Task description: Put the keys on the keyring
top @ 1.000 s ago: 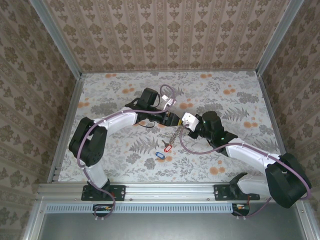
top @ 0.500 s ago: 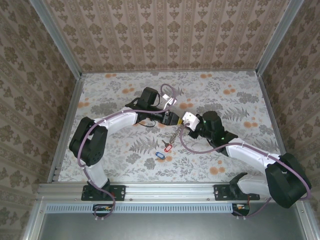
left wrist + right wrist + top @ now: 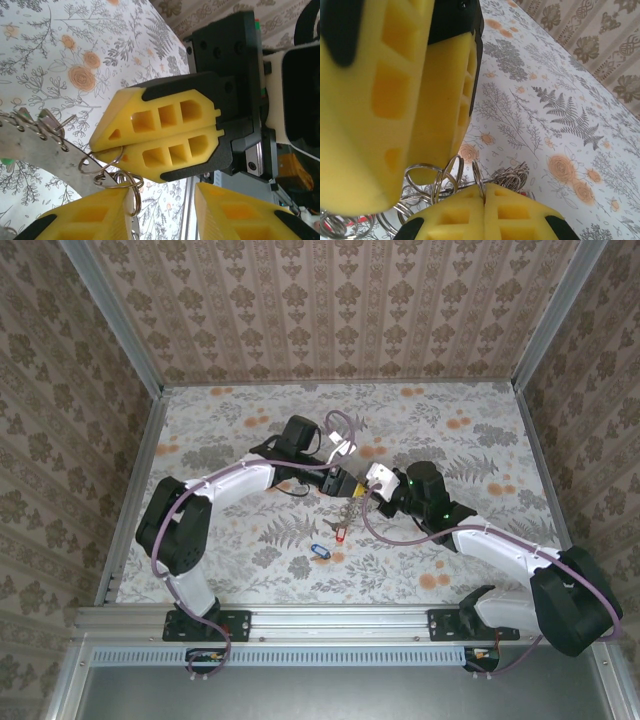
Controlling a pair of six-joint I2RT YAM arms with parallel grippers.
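From above, the keyring (image 3: 349, 508) sits between both arms' jaws, mid-surface (image 3: 470, 450). A red-tagged key (image 3: 342, 529) is just below it and a blue-tagged key (image 3: 320, 551) lies apart, nearer the bases. At the left wrist, the right jaws are clenched on a wire ring. The left jaws are parted, with a ring against one finger (image 3: 85, 220). At the right wrist, its own jaws pinch that ring.

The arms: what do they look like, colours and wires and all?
The left arm and right arm have white links and bulky black joints, with a lilac cable along each. The left end effector and right end effector are black, with two yellow fingers pierced by square holes.
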